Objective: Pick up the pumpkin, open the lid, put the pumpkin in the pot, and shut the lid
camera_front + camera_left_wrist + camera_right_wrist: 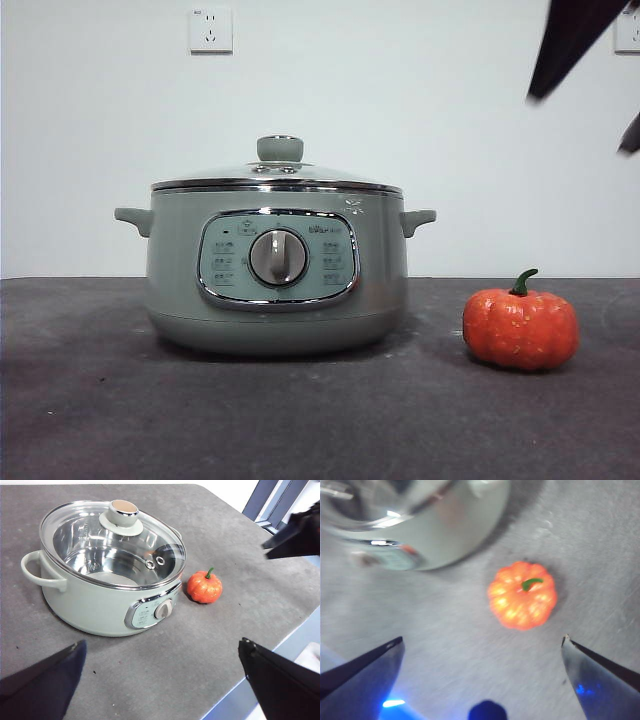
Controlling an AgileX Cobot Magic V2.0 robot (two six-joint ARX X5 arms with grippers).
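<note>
One pot, one lid and one pumpkin sit on the bench; the lid rests shut on the pot. The pumpkin stands upright just beside the pot, stem up. Only the left wrist view shows the pot's bare steel inside. The right gripper hangs over the pumpkin, fingers spread apart; the left gripper is released too.

Even, bright light; glare on the lid; the right wrist view is blurred in part.
</note>
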